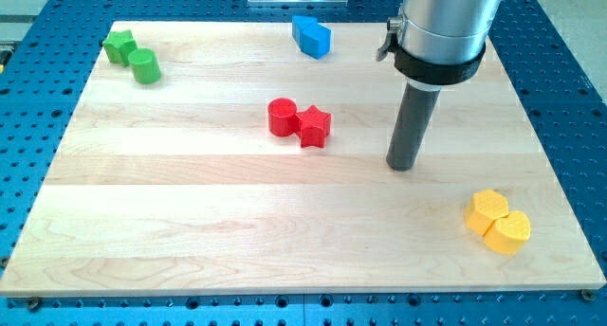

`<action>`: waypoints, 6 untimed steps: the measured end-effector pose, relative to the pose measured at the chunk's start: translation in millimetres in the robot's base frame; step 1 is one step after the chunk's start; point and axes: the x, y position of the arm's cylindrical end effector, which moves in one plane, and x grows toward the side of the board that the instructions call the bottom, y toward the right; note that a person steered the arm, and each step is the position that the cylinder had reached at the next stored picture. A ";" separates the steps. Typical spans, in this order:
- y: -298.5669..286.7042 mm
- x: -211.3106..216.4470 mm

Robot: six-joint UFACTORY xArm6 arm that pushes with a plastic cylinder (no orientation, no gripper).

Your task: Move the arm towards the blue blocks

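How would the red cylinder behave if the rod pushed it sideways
The red cylinder stands flat on its end and looks squat, so it would probably slide rather than roll or tip. It seems to touch the red star, so a push from the view's left would likely shove both. My tip is well clear.

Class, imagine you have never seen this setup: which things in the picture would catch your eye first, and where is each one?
The big silver arm with its dark rod stands out at the view's upper right, my tip resting on bare wood, right of the red cylinder and red star at the centre. The blue blocks sit at the top edge, green blocks top left, yellow blocks bottom right.
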 end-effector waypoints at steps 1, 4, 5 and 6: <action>-12.3 0.0; -14.2 23.6; -23.8 14.3; -46.1 -1.6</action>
